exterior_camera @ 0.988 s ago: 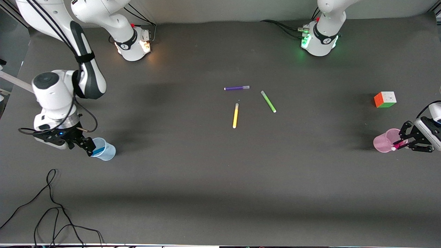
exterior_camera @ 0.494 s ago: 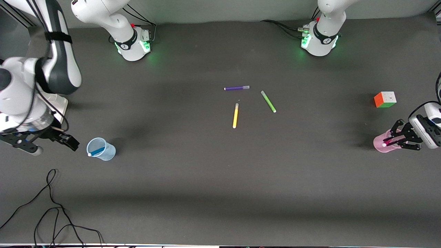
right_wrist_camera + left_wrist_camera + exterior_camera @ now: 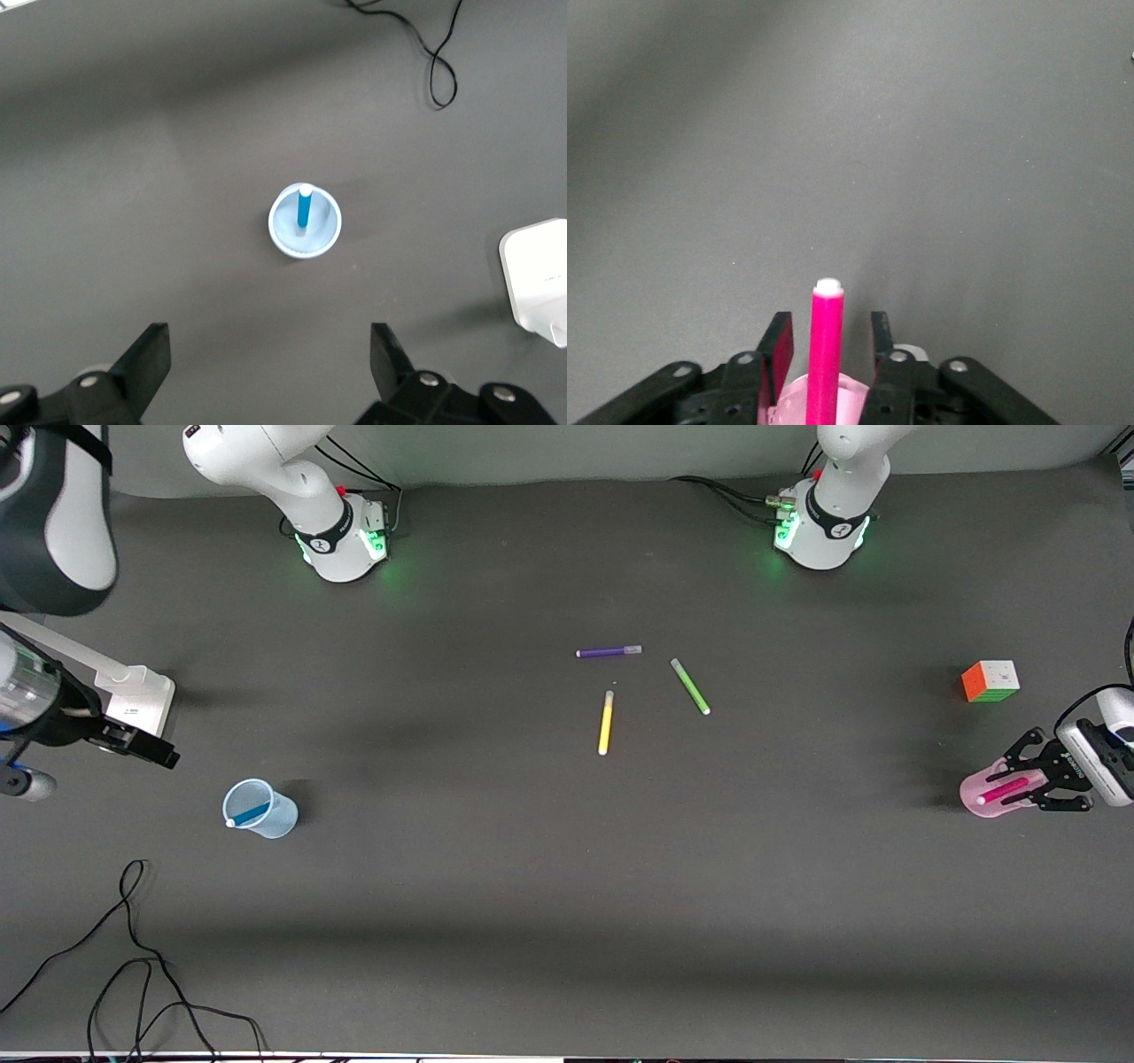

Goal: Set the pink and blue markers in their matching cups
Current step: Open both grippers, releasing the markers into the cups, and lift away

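The pale blue cup (image 3: pixel 270 819) stands near the right arm's end of the table with the blue marker (image 3: pixel 251 813) leaning inside it; both show in the right wrist view, cup (image 3: pixel 280 232) and marker (image 3: pixel 304 208). My right gripper (image 3: pixel 102 772) (image 3: pixel 268 341) is open and empty, raised above the table beside that cup. The pale pink cup (image 3: pixel 974 790) stands at the left arm's end with the pink marker (image 3: pixel 1003 790) in it. My left gripper (image 3: pixel 1012 783) is open just over the pink cup, its fingers (image 3: pixel 780 341) apart on either side of the pink marker (image 3: pixel 826 345), not touching it.
A purple pen (image 3: pixel 609 652), a green pen (image 3: pixel 690 686) and a yellow pen (image 3: pixel 606 723) lie mid-table. A colour cube (image 3: pixel 990 680) sits farther from the front camera than the pink cup. A white device (image 3: pixel 133 691) stands near the right gripper. Black cables (image 3: pixel 133 957) lie near the front edge.
My right gripper has left the blue marker in the blue cup, risen and drawn away toward the table's end. My left gripper has opened, and the pink marker now rests in the pink cup.
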You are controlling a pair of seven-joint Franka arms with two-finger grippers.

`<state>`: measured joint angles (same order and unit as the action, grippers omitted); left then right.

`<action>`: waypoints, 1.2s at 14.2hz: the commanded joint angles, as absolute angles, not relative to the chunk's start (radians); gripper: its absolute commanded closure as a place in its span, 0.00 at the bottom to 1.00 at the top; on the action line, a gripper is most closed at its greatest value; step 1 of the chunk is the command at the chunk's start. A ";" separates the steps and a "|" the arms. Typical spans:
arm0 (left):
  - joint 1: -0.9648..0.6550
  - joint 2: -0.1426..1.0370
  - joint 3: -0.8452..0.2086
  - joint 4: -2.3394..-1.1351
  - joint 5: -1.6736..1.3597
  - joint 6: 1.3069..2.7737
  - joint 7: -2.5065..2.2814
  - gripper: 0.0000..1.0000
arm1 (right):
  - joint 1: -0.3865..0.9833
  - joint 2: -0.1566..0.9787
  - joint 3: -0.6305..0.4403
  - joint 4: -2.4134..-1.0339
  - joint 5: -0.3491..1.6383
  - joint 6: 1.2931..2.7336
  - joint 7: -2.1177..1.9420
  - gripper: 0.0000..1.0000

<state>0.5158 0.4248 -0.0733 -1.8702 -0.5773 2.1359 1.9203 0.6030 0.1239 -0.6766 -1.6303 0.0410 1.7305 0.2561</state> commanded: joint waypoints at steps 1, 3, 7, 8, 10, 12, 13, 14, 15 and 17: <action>0.520 0.420 -0.080 -1.826 -0.597 2.088 1.930 0.02 | 0.606 0.106 -0.680 -1.579 0.063 1.642 0.225 0.00; 0.512 0.419 -0.080 -1.784 -0.585 2.063 1.887 0.02 | 0.595 0.071 -0.661 -1.566 0.063 1.591 0.224 0.00; 0.496 0.377 -0.084 -1.750 -0.545 2.001 1.731 0.02 | 0.190 0.054 -0.219 -1.582 0.063 1.565 0.224 0.00; 0.467 0.367 -0.084 -1.711 -0.487 1.965 1.630 0.02 | 0.134 0.054 -0.153 -1.585 0.063 1.568 0.222 0.00; 0.408 0.333 -0.086 -1.631 -0.386 1.881 1.371 0.01 | 0.120 0.023 -0.135 -1.615 0.063 1.607 0.218 0.00; 0.324 0.296 -0.086 -1.548 -0.272 1.778 1.063 0.01 | 0.120 -0.062 -0.135 -1.745 0.063 1.713 0.198 0.00; 0.281 0.285 -0.086 -1.511 -0.227 1.731 0.914 0.01 | 0.120 -0.090 -0.135 -1.784 0.063 1.732 0.196 0.00; 0.240 0.275 -0.086 -1.485 -0.195 1.685 0.781 0.01 | 0.121 -0.092 -0.135 -1.789 0.063 1.729 0.199 0.00; 0.200 0.267 -0.086 -1.462 -0.163 1.645 0.640 0.01 | 0.124 -0.092 -0.133 -1.789 0.061 1.729 0.207 0.00; 0.135 0.262 -0.087 -1.419 -0.138 1.568 0.389 0.01 | 0.130 -0.101 -0.133 -1.786 0.060 1.718 0.201 0.00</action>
<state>0.1965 0.2546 -0.1044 -1.4694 -0.1760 1.6381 0.6384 0.1341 -0.0607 -0.1439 -1.7485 0.0467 1.7023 0.2217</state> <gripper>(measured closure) 0.009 0.000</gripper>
